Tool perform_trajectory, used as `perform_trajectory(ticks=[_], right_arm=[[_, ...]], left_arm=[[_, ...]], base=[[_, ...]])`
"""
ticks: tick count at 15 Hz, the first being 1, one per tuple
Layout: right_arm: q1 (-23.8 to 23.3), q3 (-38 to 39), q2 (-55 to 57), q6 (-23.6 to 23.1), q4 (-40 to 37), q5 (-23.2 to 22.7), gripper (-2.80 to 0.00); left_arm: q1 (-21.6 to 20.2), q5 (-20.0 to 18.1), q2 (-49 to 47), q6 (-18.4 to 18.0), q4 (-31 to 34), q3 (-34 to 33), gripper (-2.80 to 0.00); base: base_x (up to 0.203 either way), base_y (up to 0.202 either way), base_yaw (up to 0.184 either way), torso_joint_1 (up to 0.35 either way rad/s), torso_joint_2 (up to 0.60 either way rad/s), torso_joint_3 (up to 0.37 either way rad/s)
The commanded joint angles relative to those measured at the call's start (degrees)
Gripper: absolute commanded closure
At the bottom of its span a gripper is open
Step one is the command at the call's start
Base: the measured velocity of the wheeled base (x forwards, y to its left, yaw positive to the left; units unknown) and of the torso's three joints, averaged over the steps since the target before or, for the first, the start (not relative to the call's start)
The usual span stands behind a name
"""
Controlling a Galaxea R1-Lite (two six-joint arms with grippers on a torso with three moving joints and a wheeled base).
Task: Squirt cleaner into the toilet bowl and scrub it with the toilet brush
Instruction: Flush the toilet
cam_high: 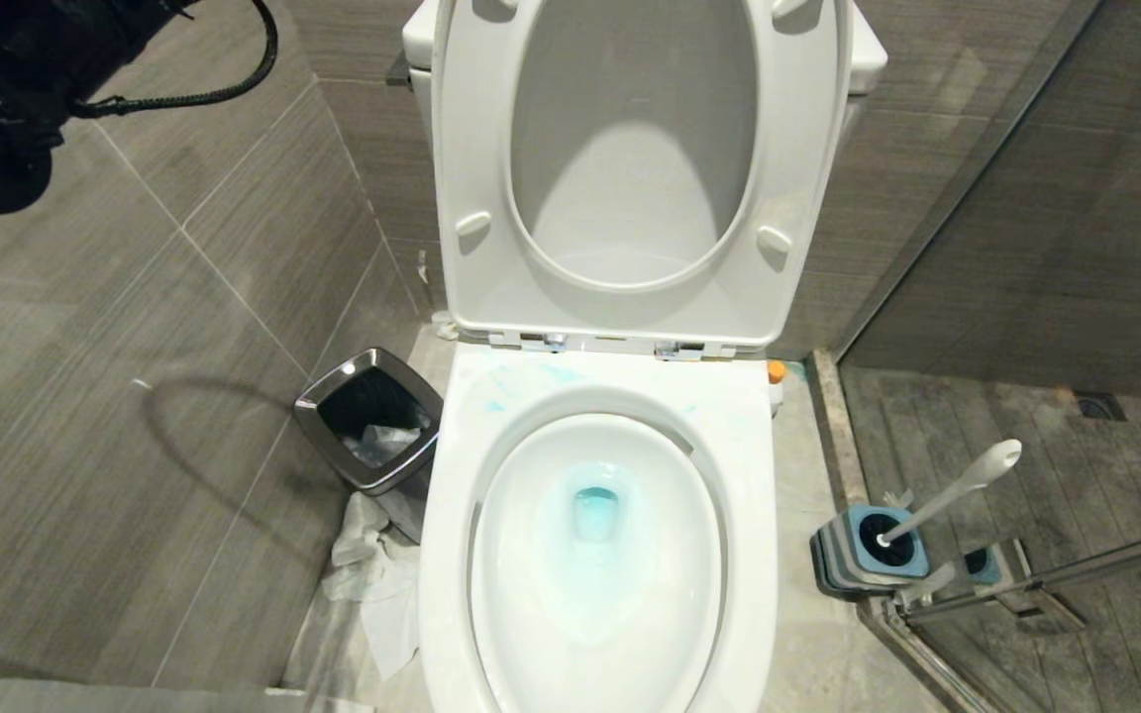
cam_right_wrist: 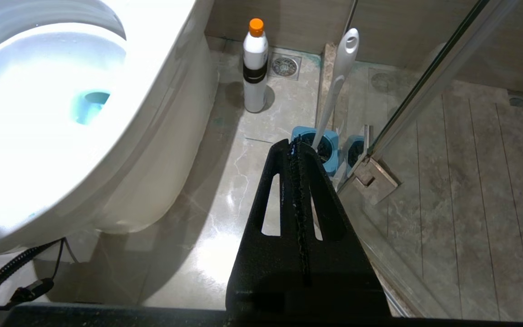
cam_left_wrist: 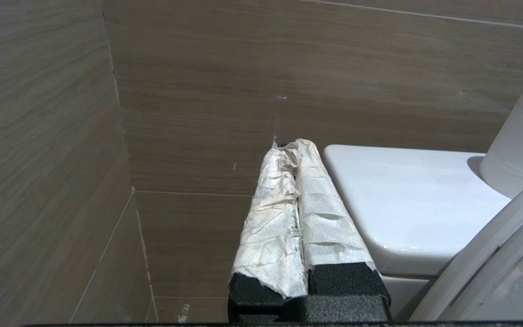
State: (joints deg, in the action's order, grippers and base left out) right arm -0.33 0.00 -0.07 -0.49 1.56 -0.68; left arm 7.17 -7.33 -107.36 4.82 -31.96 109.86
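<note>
Head view first: the toilet bowl [cam_high: 598,555] is seen at centre, seat and lid [cam_high: 635,168] raised toward twelve o'clock. The cleaner [cam_high: 595,510] is seen as turquoise liquid pooled in the drain at the middle of the basin, with faint blue smears on the rim near the chrome hinges [cam_high: 556,343]. At nine o'clock from the bowl, a steel-rimmed black bin [cam_high: 369,418] is set against the tiled wall [cam_high: 135,347], white paper inside it, and crumpled tissue [cam_high: 372,584] is strewn on the floor just below it. At three o'clock, the toilet brush [cam_high: 947,492] is parked in its blue-and-grey holder [cam_high: 868,550], handle tilted toward two o'clock, beside the glass shower door [cam_high: 1056,574]. The orange cap of the white bottle [cam_high: 777,372] is just glimpsed behind the bowl's rim at one o'clock.

Up at eleven o'clock a dark piece of the left arm [cam_high: 6,89] is caught, cable looped beside it.

Over to the left wrist view: the left gripper [cam_left_wrist: 295,150] is clenched, tape-wrapped fingers [cam_left_wrist: 270,218] pressed together with nothing between them, raised beside the white cistern [cam_left_wrist: 407,200], pointing at the wall tiles.

And the right wrist view: the right gripper [cam_right_wrist: 295,147] is likewise clamped tight on nothing, black fingers [cam_right_wrist: 325,213] meeting along a seam, held above the floor [cam_right_wrist: 225,204] between bowl and shower door. Beyond its tip, the brush handle is seen standing in the holder, and the bottle is upright on the floor near a drain grate [cam_right_wrist: 284,66].
</note>
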Motion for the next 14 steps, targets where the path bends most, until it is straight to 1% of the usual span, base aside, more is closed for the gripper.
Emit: perform_trajectory(ticks=[1,2,5,12,14], right_arm=[[-0.02,0.69,-0.01,-0.04,0.02,-0.02,0.00],[-0.02,0.70,-0.01,-0.04,0.02,-0.02,0.00],[-0.02,0.62,-0.01,-0.04,0.02,-0.02,0.00],[-0.02,0.70,-0.01,-0.04,0.02,-0.02,0.00],[-0.02,0.68,-0.01,-0.04,0.02,-0.02,0.00]], left_arm=[[0.04,0.03,0.14,0.12,-0.20,-0.09,0.00],[0.04,0.03,0.14,0.61,-0.14,-0.09,0.00],[0.13,0.80,0.75,3.82,-0.05,-0.17,0.00],[0.04,0.90,2.07,4.58,-0.21,-0.79,0.00],[-0.17,1.03,2.25,5.59,-0.29,-0.79,0.00]], base=[[0.000,0.000,0.000,0.000,0.00,0.000],[0.000,0.000,0.000,0.000,0.00,0.000],[0.000,0.000,0.000,0.002,0.00,-0.072],[0.000,0.000,0.000,0.003,0.00,-0.183],[0.000,0.000,0.000,0.000,0.00,-0.180]])
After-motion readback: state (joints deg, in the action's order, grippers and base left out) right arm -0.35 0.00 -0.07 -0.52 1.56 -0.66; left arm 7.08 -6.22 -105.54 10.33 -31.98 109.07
